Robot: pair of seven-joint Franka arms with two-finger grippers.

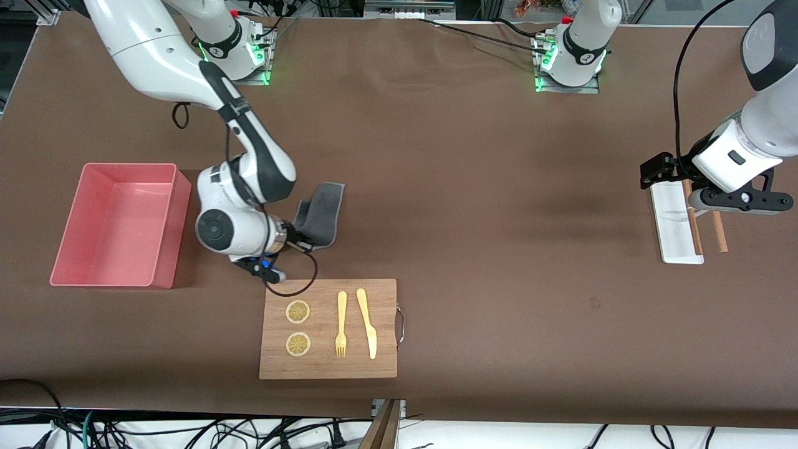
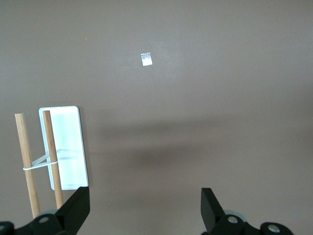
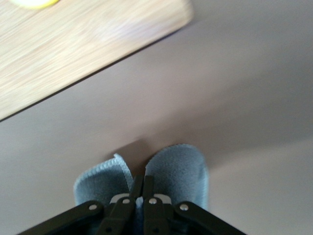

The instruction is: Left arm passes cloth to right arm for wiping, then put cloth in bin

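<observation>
Brown tabletop wiping goes best if the right gripper [image 3: 138, 198], clamped on the soft dark grey cloth [image 1: 320, 213], presses it flat near the pale wooden cutting board [image 1: 328, 329], while the left gripper [image 2: 145, 208] waits with jaws apart over the small white flat tray [image 1: 674, 221].

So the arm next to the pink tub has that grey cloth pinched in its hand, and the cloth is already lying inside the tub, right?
Not quite. The right hand does pinch the grey cloth, but the cloth is not inside the pink tub. The front view shows it on the brown table beside the tub, toward the right arm's end, farther from the camera than the wooden board; the tub holds nothing.
</observation>
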